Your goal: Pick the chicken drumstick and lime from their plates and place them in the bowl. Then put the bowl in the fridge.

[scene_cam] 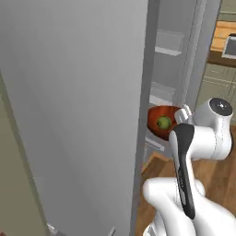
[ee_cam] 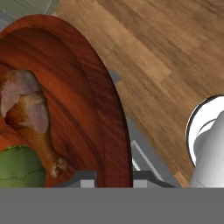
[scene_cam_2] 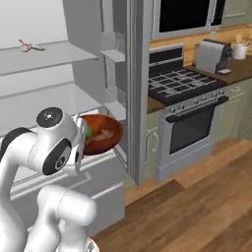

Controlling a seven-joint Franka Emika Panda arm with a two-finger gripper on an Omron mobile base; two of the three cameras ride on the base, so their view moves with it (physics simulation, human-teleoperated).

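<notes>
My gripper (ee_cam: 114, 180) is shut on the rim of the reddish-brown wooden bowl (ee_cam: 109, 105), one finger on each side of the wall. Inside the bowl lie the chicken drumstick (ee_cam: 33, 118) and the green lime (ee_cam: 19, 168), side by side. In the base views the bowl (scene_cam: 156, 112) (scene_cam_2: 109, 134) hangs at the open fridge (scene_cam: 78, 106), just in front of a pale shelf (scene_cam_2: 49, 101) and above the white drawers. The lime (scene_cam: 163, 122) (scene_cam_2: 89, 132) and the drumstick (scene_cam_2: 103, 135) show inside it. The hand (scene_cam_2: 78, 135) holds the bowl's near edge. The plates are out of view.
The open fridge door stands close on the left, its edge (scene_cam: 140, 138) beside the bowl. A pale bulb (scene_cam_2: 24, 46) lies on an upper shelf. A stove (scene_cam_2: 184, 83) and coffee machine stand to the right. Wooden floor (scene_cam_2: 197, 206) lies open below.
</notes>
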